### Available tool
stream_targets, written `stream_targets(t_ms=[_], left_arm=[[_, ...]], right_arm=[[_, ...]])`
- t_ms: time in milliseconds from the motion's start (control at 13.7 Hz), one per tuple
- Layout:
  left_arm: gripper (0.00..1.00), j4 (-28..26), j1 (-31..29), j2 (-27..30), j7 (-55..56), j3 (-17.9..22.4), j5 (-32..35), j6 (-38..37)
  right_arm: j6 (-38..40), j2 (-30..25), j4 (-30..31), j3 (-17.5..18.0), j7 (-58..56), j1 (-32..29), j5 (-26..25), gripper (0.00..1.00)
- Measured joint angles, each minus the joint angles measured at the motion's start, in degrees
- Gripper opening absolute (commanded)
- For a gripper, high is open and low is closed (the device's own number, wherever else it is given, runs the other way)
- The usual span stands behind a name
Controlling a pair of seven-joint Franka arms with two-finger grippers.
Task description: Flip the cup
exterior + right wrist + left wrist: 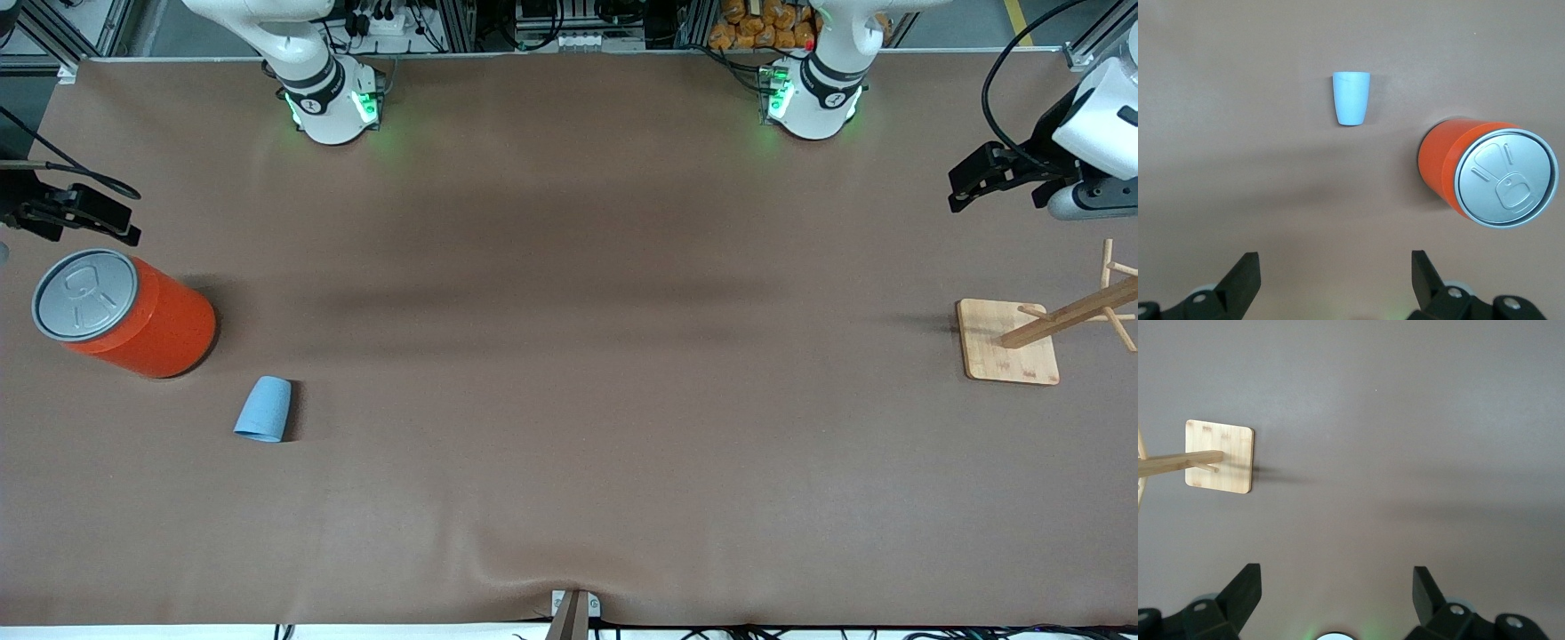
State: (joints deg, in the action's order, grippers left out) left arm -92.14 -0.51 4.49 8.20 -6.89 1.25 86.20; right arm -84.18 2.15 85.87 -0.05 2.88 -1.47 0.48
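From the front I see the cup [264, 409] on the tabletop [569, 400], beside the orange can [124, 313] and nearer the camera. My left wrist shows the left tool [1337, 590] spread over bare tabletop near a wooden rack [1218, 457]. My right wrist shows the right tool [1336, 277] spread above cup and can.

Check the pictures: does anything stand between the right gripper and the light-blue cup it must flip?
Nothing visible does. The right gripper hangs open over the table's right-arm end, the cup lies apart on bare table, and the orange can stands to one side, beside the path. The left gripper waits open near the wooden rack.
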Motion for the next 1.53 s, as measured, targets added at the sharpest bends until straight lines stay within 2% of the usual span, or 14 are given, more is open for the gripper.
stream_targets(t_ms=[365, 658, 1023, 1535], left_arm=[[1.0, 0.03, 0.01, 0.0, 0.0, -0.21, 0.0, -0.07], [1.0, 0.03, 0.04, -0.03, 0.0, -0.26, 0.0, -0.37], [1.0, 0.09, 0.22, -0.04, 0.0, -0.51, 0.0, -0.66], [1.0, 0.02, 0.16, -0.17, 0.0, -0.54, 0.0, -0.82]], right_arm=[[-2.33, 5.23, 0.03, 0.15, 0.0, 0.28, 0.0, 1.0], [-3.77, 7.22, 0.01, 0.26, -0.08, 0.95, 0.15, 1.0], [-7.64, 14.65, 0.06, 0.29, -0.06, 4.69, -0.67, 1.0], [-14.36, 23.29, 0.33, -0.07, 0.0, 5.06, -0.69, 1.0]])
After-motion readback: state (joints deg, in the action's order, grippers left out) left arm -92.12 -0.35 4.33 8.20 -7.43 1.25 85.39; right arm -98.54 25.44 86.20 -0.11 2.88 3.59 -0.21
